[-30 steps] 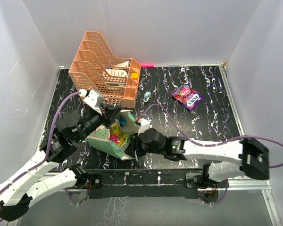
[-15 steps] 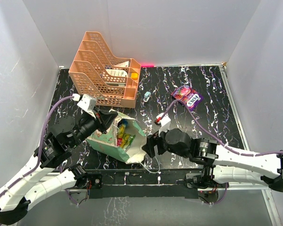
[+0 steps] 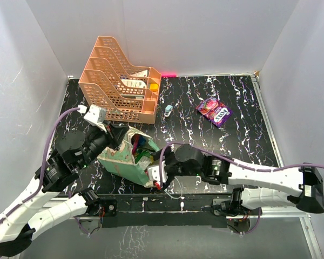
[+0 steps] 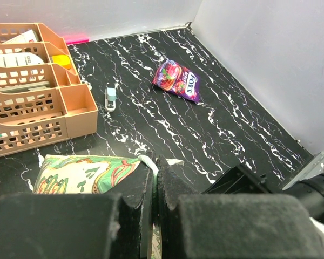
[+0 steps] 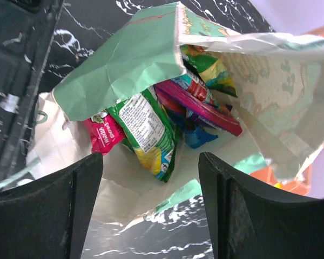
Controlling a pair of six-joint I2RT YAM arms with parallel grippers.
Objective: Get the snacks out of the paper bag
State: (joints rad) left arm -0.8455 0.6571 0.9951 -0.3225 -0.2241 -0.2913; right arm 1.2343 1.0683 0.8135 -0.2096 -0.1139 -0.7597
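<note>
Right pincer (image 5: 148, 162) spread wide at the mouth of the paper bag (image 5: 124, 59), with snacks (image 5: 167, 116) inside.
The left pincer (image 4: 154, 186) is pressed together on the bag's far edge, and the bag sits on the counter (image 3: 243, 145) between the two arms, just in front of the orange rack (image 3: 119, 81). What could go wrong: the wide pincer may bite the paper too and rip it. It may grab two slippery packets, so one drops. A hard push may slide the bag out of the left pincer, and the thin white string (image 3: 173, 191) may catch. Count: one bag. I can see five packets in it: green packet (image 5: 146, 129), pink packet (image 5: 105, 135), purple-red packet (image 5: 205, 108), blue packet (image 5: 197, 136), yellow-green packet (image 5: 210, 67). More may be hidden. What looks like one loose packet lies well apart from the bag. There is one rack and one small pale thing (image 3: 168, 110).
</note>
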